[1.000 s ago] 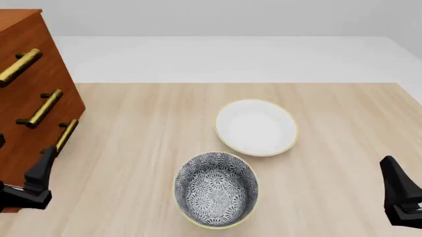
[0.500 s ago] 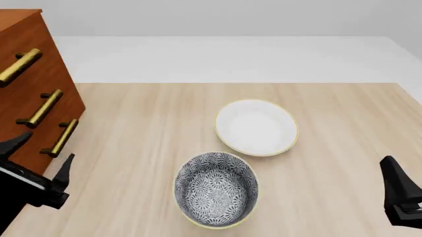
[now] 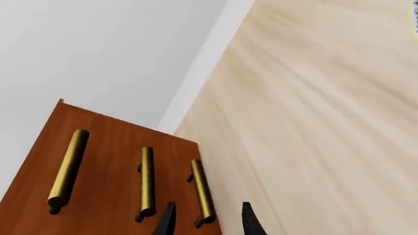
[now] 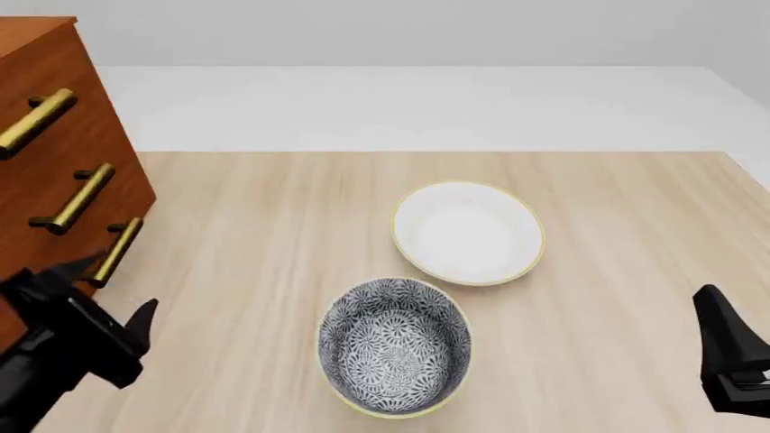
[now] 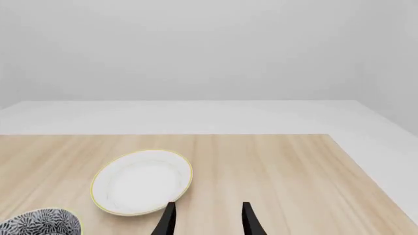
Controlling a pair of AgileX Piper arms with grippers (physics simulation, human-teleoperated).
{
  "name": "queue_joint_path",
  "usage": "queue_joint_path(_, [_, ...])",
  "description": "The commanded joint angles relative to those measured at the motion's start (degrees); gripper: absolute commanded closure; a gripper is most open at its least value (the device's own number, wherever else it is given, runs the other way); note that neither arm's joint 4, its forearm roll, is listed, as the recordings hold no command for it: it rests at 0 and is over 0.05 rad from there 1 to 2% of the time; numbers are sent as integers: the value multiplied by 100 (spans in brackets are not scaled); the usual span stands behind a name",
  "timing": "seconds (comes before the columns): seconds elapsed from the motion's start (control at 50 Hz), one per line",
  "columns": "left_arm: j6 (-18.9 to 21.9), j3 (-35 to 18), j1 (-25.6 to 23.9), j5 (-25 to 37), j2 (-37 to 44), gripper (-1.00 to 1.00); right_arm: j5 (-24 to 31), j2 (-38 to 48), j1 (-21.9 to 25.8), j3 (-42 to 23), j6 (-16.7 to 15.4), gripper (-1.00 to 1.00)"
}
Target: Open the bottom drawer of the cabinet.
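Observation:
The cabinet (image 4: 60,171) stands at the table's left edge, reddish-brown, with three brass bar handles. The bottom drawer sits flush with the front; its handle (image 4: 119,249) is the lowest of the three. My left gripper (image 4: 115,287) is open just in front of that handle's near end, not touching it. In the left wrist view the bottom handle (image 3: 201,190) points down between the open left gripper (image 3: 207,215), beside the cabinet (image 3: 107,142) front. My right gripper (image 5: 207,215) is open and holds nothing at the table's right front (image 4: 719,311).
A white plate (image 4: 467,232) with a thin yellow rim lies mid-table. A grey patterned bowl (image 4: 394,345) stands in front of it, right of my left gripper. The wooden table ends at a pale floor behind and to the right.
My left gripper has swung from beside the cabinet's lower front to point at the bottom handle, and it now sits a little further right. The right arm has not moved.

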Motion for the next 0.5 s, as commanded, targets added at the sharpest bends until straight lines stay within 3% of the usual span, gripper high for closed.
queue_joint_path(0.02, [589, 11, -24, -654, 892, -100, 4, -1, 0, 0, 0, -100])
queue_joint_path(0.12, [845, 10, 74, -1145, 1487, -100, 1, -2, 1, 0, 0, -100])
queue_joint_path(0.2, [1326, 12, 305, -2311, 2879, -100, 1, -3, 1, 0, 0, -100])
queue_joint_path(0.26, [1450, 12, 433, -2569, 3194, -100, 2, -2, 0, 0, -1, -100])
queue_joint_path(0.5, [1866, 11, 743, -2631, 3411, -100, 2, -2, 0, 0, -1, -100])
